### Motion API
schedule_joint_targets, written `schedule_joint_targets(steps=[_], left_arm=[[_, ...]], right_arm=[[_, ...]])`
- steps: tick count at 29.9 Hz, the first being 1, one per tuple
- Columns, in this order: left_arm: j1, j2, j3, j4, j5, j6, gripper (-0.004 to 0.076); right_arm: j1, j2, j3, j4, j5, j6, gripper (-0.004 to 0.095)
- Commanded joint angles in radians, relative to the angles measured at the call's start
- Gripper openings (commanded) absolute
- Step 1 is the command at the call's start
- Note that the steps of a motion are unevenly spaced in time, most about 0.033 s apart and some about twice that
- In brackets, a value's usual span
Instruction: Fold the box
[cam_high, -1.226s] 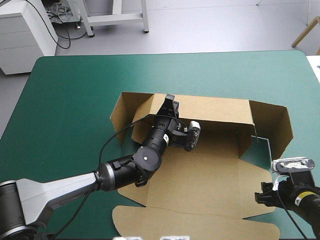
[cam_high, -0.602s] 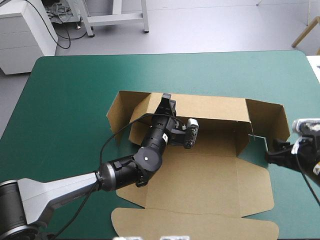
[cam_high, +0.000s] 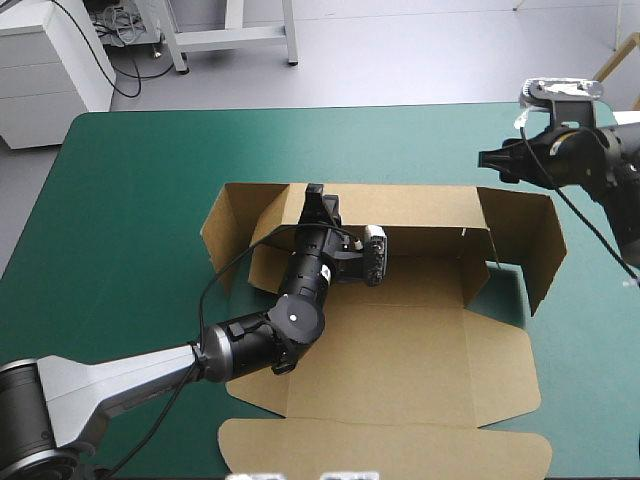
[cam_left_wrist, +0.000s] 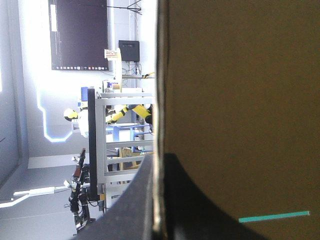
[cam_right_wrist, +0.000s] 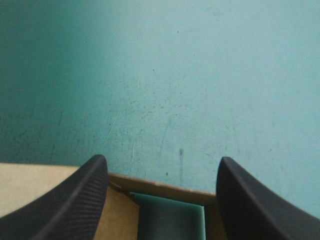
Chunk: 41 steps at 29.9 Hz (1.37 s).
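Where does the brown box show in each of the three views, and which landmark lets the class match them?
High view: the box lies mid-table, back wall raised, lid flat toward the near edge.
Left wrist view: its board fills the right half, pinched in the left tool.
Right wrist view: a brown edge lies under the open right tool.
Shared landmark: the teal-green cover, only a sliver in the left wrist view.

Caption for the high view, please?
Left end effector pinches the raised back wall of the brown box; right end effector hangs open near the far right corner of the table.
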Motion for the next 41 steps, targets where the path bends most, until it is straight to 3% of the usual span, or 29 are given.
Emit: schedule_joint_targets(steps=[1,15,30,41], left_arm=[[-0.002,-0.04,-0.024,0.056,0.055,-0.026,-0.001],[-0.002,-0.04,-0.024,0.052,0.071,-0.049,-0.001],[-0.002,-0.04,-0.024,0.052,0.06,-0.046,-0.001],[-0.002,-0.04,-0.024,-0.027,-0.036,0.125,-0.001]], right_arm=[[-0.016,0.065,-0.111,-0.004,0.005,-0.003,0.0576],[-0.112,0.172,-0.139,0.03,0.196,-0.087,0.0576],[-0.116,0.102,0.072,0.211,0.194,-0.189,0.0576],[-0.116,-0.072,0.333,0.311,0.007,-0.28,0.0567]])
